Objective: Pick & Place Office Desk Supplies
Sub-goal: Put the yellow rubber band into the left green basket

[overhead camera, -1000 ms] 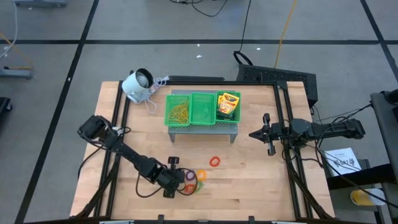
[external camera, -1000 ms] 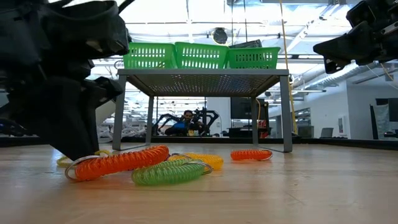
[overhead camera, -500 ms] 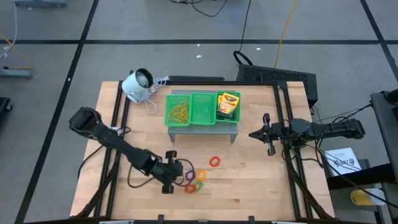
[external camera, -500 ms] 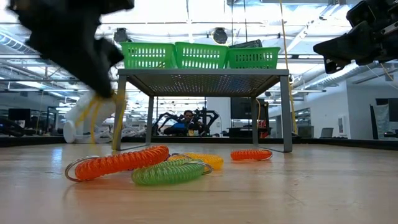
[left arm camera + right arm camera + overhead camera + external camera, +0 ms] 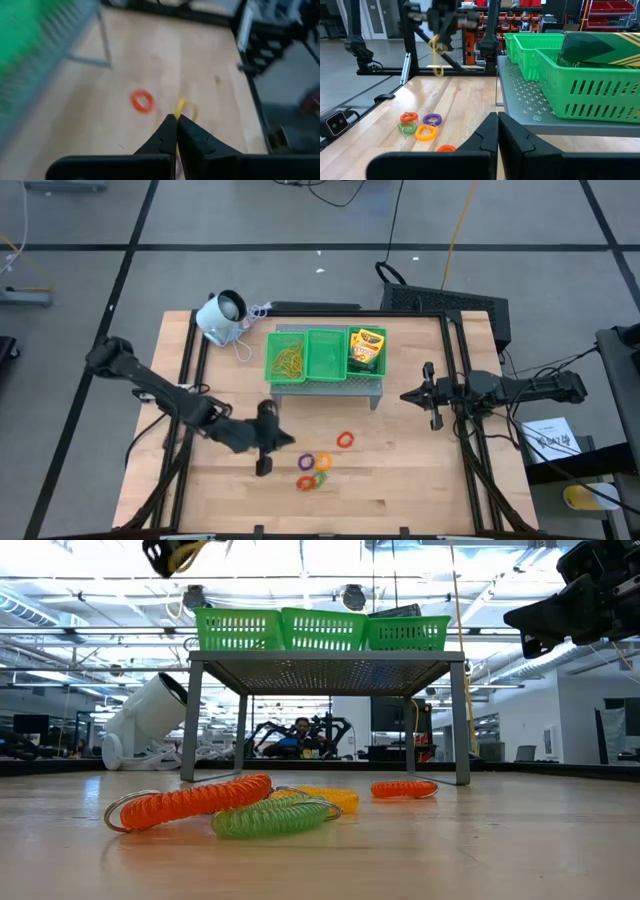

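Rubber band [image 5: 438, 56], thin and yellowish, dangles as a loose loop from the left claw [image 5: 262, 442], which is lifted above the wooden table [image 5: 400, 470] near its middle front. In the left wrist view a yellow strip pokes out just past the pinched fingertips [image 5: 170, 125], so the left claw is clenched on the band. Such a band looks very light, limp and stretchy; it will swing and may slip out, so it is best nipped across a single strand or at a fold, as here, and moved smoothly.

Just right of that claw, on the table, lies a small cluster of coiled rings: an orange ring [image 5: 190, 802], a green ring [image 5: 270, 816], a yellow one [image 5: 322, 797] and a purple ring [image 5: 305, 464]. A separate red-orange ring [image 5: 346, 440] lies a little farther right and farther back. These look springy and light, easy to take by the wire rim.

Beyond them, on a grey perforated stand [image 5: 330, 387], sits the green three-part tray [image 5: 325, 375]: more yellowish bands [image 5: 288, 361] fill its left compartment, the middle looks empty, and a crayon box [image 5: 367, 350] fills the right one.

At the far right the right claw [image 5: 431, 396] hovers beside the stand, fingers clenched together on nothing.
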`<state>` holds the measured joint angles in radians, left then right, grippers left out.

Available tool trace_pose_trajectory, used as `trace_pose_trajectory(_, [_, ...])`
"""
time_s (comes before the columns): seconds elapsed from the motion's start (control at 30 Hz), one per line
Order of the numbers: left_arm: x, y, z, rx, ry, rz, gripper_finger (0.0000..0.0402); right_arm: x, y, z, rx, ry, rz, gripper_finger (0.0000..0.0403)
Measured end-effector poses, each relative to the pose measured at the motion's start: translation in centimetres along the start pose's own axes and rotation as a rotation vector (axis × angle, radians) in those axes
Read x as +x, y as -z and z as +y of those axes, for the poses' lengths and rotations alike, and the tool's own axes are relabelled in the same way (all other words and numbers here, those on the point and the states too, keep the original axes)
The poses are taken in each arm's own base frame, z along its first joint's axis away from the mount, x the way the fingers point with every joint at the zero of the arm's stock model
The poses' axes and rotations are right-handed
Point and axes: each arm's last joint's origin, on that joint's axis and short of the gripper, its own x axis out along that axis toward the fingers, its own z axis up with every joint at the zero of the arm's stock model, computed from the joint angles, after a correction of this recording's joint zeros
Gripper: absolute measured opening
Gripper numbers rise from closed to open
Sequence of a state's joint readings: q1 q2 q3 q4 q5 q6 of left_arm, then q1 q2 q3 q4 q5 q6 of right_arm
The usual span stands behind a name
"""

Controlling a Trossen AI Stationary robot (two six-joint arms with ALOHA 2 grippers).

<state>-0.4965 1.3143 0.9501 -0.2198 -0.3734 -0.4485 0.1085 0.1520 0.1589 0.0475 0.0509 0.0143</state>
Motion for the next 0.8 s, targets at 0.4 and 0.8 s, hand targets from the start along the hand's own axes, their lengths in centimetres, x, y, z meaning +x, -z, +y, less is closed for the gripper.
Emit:
trace_pose_trajectory(0.4, [-4.2, -3.6, 2.7, 0.008, -0.271, -0.305, 0.0015, 0.0, 0.0, 0.0, 0.000, 0.000, 0.000, 0.0000])
trace_pose_trajectory(0.8, [-4.2, -5.6, 7.9, -0.020, -0.536, -0.352, 0.0022, 0.0, 0.0, 0.0, 0.000, 0.000, 0.000, 0.0000])
